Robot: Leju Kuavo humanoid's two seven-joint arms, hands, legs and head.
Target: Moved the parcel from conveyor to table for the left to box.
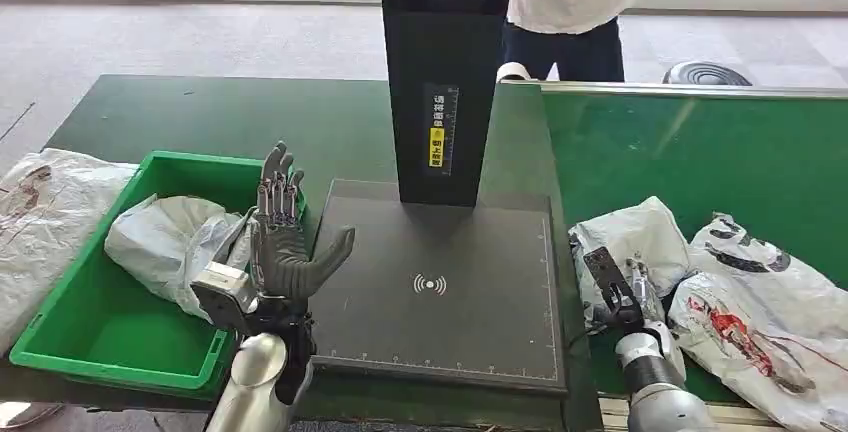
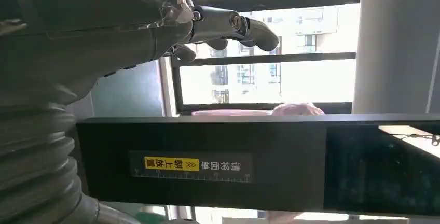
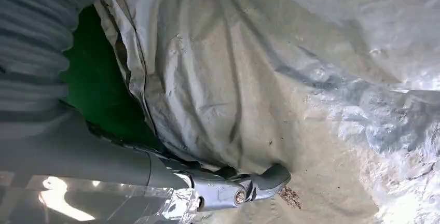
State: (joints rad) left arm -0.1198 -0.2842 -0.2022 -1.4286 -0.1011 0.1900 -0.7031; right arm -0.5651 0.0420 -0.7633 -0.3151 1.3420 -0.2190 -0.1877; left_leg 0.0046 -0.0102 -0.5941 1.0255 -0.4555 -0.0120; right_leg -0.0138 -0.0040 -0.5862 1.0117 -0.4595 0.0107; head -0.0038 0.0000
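A crumpled white parcel (image 1: 632, 237) lies on the green conveyor (image 1: 700, 152) at its left edge. My right hand (image 1: 618, 292) rests open against the parcel's near left side. In the right wrist view the parcel (image 3: 270, 79) lies against the fingers. My left hand (image 1: 283, 242) is raised, fingers spread and empty, over the right rim of the green box (image 1: 110, 337). Its fingers (image 2: 228, 24) point toward the windows in the left wrist view. One grey-white parcel (image 1: 165, 242) lies inside the box.
A black scanning pad (image 1: 440, 287) with a tall black post (image 1: 440, 82) sits between my hands. A second parcel with red print (image 1: 765, 317) lies right of the first one. Another bag (image 1: 40, 222) lies left of the box. A person (image 1: 570, 2) stands behind the post.
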